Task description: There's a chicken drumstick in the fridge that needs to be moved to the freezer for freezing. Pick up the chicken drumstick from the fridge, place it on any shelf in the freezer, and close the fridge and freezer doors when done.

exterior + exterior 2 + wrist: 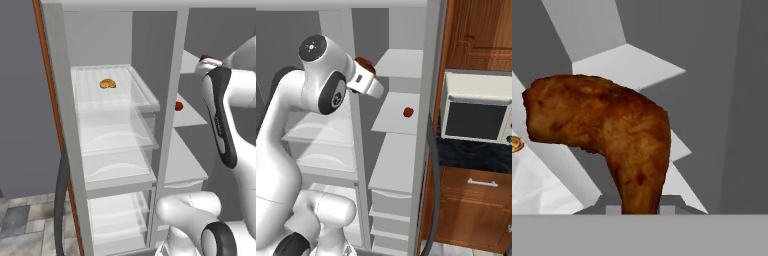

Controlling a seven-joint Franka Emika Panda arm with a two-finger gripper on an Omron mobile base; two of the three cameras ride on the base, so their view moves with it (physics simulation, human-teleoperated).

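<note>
I have the gripper (639, 207) clenched on the chicken drumstick (607, 132): in the hand view the meat rises from between the finger tips at the bottom edge and spreads across the middle and left of the frame, its thick end toward the left. In the right base view I see the drumstick (365, 64) as a dark reddish-brown lump just behind the white hand, in the upper middle of the frame, held up in front of the upright divider between the two compartments. In the left base view a small part of it (206, 58) shows at the upper right, just above the arm's wrist.

Both compartments stand open. The fridge (107, 145), with its clear glass shelves and transparent drawers, takes the middle of the left base view; a golden bun-like item (107, 83) sits on its top glass shelf. The freezer (393, 150) is in the middle of the right base view, with opaque light-grey shelves; a small red round fruit (408, 112) lies on the shelf (391, 117) second from the top. The drumstick is up at about the level of the top shelf and touches no shelf.

At the right of that view, a microwave (476, 112) sits among wooden cabinets.
</note>
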